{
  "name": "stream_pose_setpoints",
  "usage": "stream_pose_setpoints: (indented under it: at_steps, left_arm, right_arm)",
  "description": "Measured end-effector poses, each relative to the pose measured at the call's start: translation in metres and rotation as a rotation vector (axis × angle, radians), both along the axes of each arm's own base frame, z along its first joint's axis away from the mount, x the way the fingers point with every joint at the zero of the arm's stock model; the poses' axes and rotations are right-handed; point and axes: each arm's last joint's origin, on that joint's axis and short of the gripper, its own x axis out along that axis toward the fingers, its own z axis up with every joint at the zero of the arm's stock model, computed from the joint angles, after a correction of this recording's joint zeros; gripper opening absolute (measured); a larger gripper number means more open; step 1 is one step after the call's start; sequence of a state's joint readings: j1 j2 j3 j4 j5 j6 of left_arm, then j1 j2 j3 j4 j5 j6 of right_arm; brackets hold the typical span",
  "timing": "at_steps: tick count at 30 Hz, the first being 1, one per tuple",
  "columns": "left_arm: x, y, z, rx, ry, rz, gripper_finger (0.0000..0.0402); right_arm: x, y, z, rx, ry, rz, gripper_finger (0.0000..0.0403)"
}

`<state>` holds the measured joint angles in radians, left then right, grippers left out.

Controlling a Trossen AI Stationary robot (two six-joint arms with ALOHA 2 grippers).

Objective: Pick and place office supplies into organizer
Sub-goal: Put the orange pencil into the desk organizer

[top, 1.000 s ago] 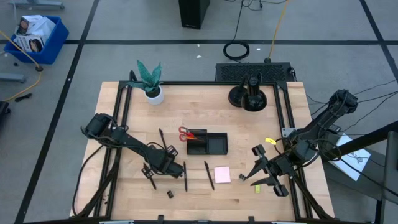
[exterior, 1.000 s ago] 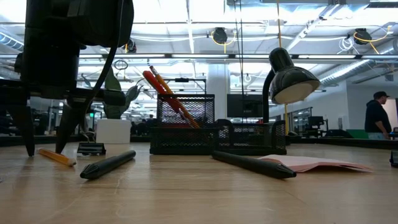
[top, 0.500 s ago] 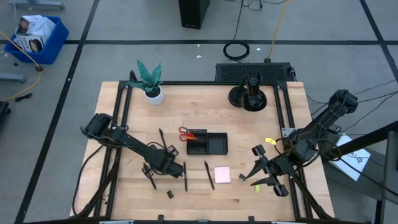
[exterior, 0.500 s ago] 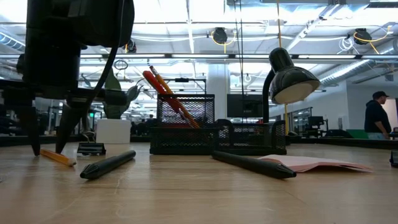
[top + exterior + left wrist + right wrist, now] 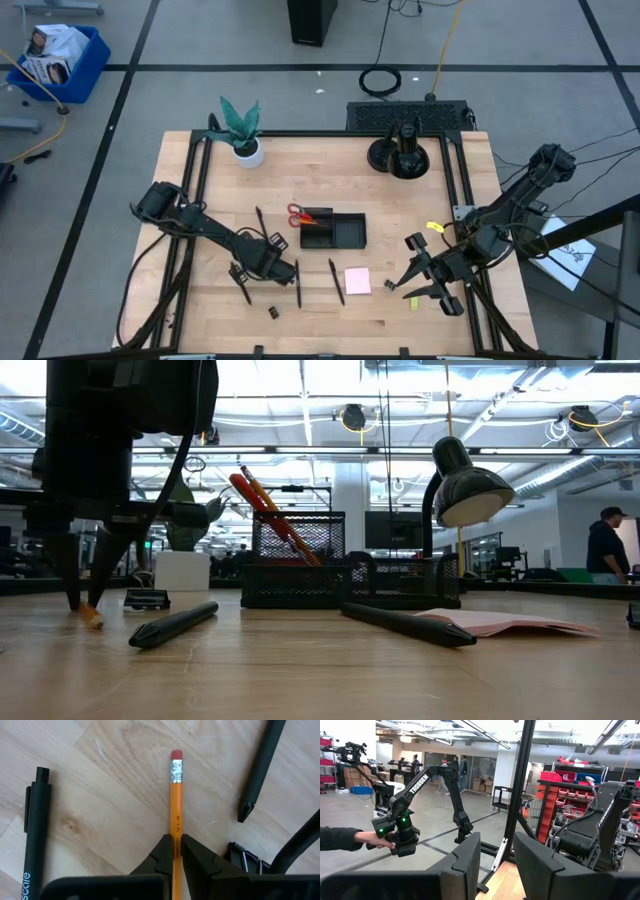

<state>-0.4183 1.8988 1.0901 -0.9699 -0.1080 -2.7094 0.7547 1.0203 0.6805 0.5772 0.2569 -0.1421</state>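
Left claw (image 5: pixel 174 851) pinched shut on the orange pencil (image 5: pixel 175 805) lying flat on the bench (image 5: pixel 110 795) left of the organizer (image 5: pixel 334 231), gripped off-centre, so liable to swing or slip on lifting; right claw (image 5: pixel 496 865) parked half open.

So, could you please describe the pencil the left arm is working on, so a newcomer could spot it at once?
Start at the black organizer mid-table, then move to the table's front left, where the left gripper is down. Its fingers pinch an orange pencil with a pink eraser, the only orange item among black pens.
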Motion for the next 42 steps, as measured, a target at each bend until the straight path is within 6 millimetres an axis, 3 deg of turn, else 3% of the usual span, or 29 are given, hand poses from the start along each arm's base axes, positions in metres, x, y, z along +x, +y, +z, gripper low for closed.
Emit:
stream_pose_setpoints:
  at_steps: [6,42]
  left_arm:
    - [0.001,-0.0003,0.0014,0.015,0.002,-0.004,0.0049]
    - [0.0026,-0.0014,0.0066,0.042,0.005,-0.023,0.0051]
  right_arm:
    - [0.0,0.0,-0.0001,-0.001,0.001,0.0,0.0112]
    - [0.0001,0.0,-0.0007,-0.005,0.005,0.0,0.0112]
